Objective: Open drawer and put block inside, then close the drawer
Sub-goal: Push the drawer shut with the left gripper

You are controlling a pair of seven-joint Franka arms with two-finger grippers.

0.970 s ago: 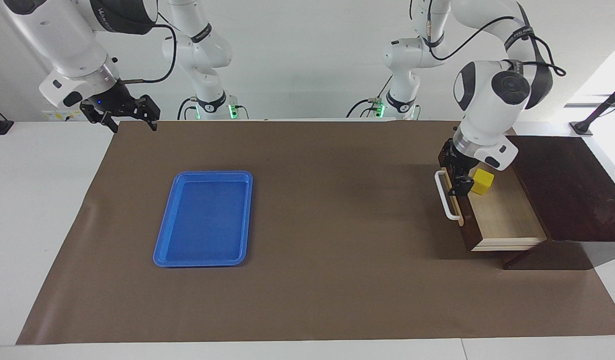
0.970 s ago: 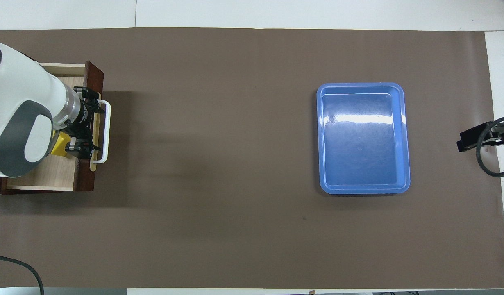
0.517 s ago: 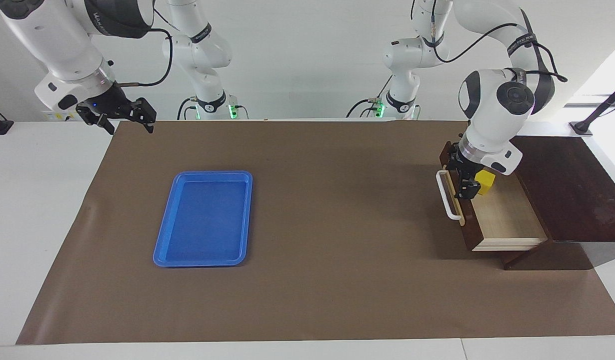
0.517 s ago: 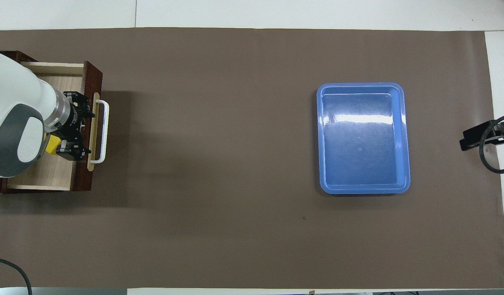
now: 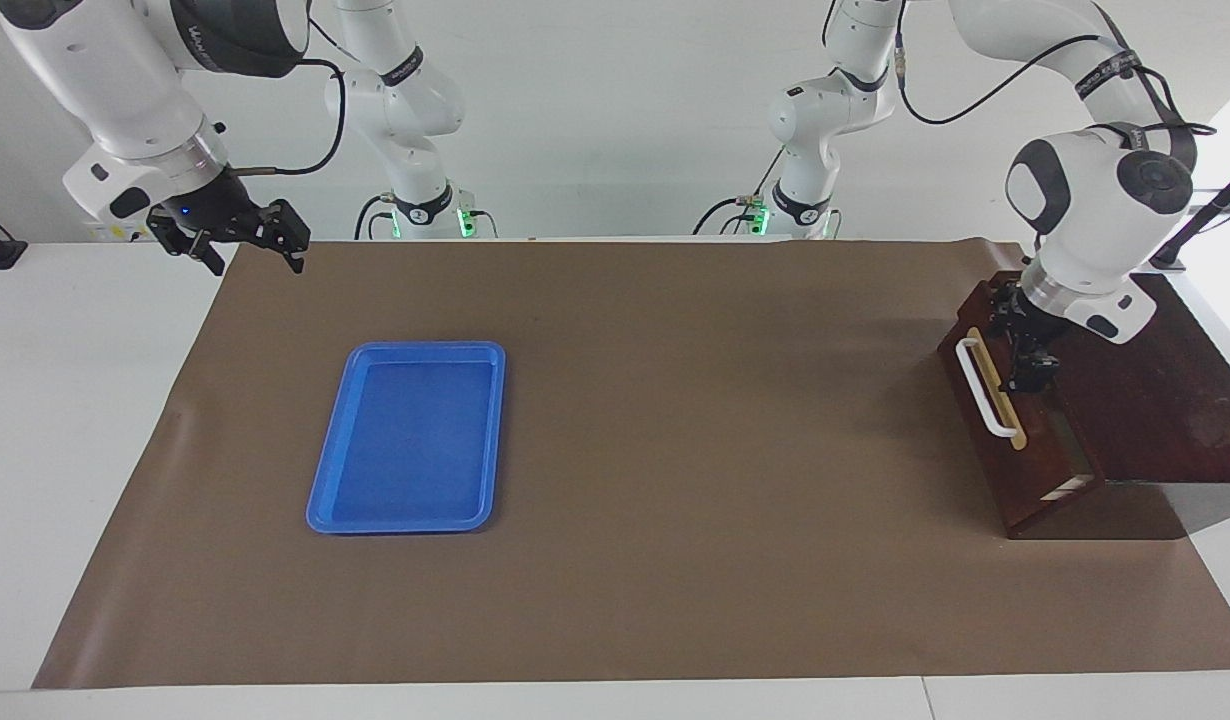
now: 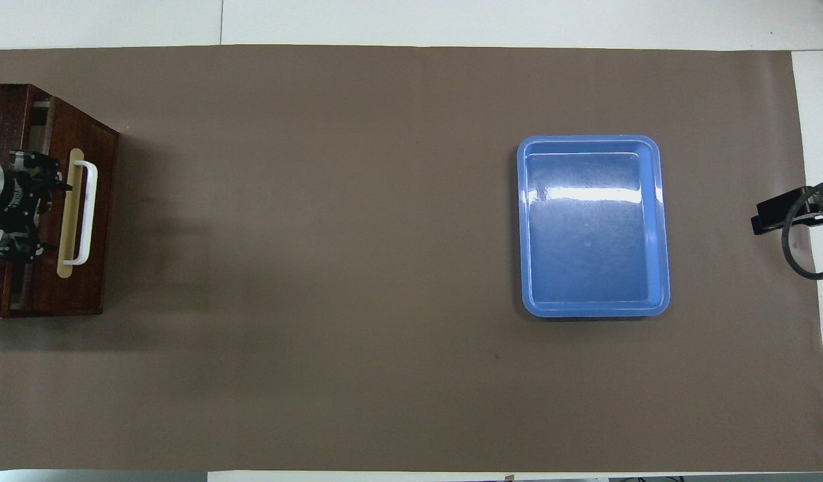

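Observation:
The drawer (image 5: 978,415) of the dark brown wooden box (image 5: 1155,390) is pushed almost fully in. Only a thin pale strip of its interior (image 5: 1068,487) shows. Its white bar handle (image 5: 981,388) faces the blue tray; in the overhead view the handle (image 6: 84,211) lies at the left arm's end of the table. My left gripper (image 5: 1025,338) is open and sits low at the top edge of the drawer front, holding nothing; it shows again as the left gripper (image 6: 38,206) beside the handle. The block is hidden. My right gripper (image 5: 237,232) waits open over the table's edge.
A blue tray (image 5: 327,500) lies empty on the brown mat (image 5: 675,450), toward the right arm's end; in the overhead view the tray (image 6: 526,227) is right of the middle. The right gripper (image 6: 776,217) barely shows at that view's edge.
The left gripper has pushed the drawer in toward the box, from wide open to nearly shut. The yellow block has gone out of sight inside. The right gripper has drifted slightly.

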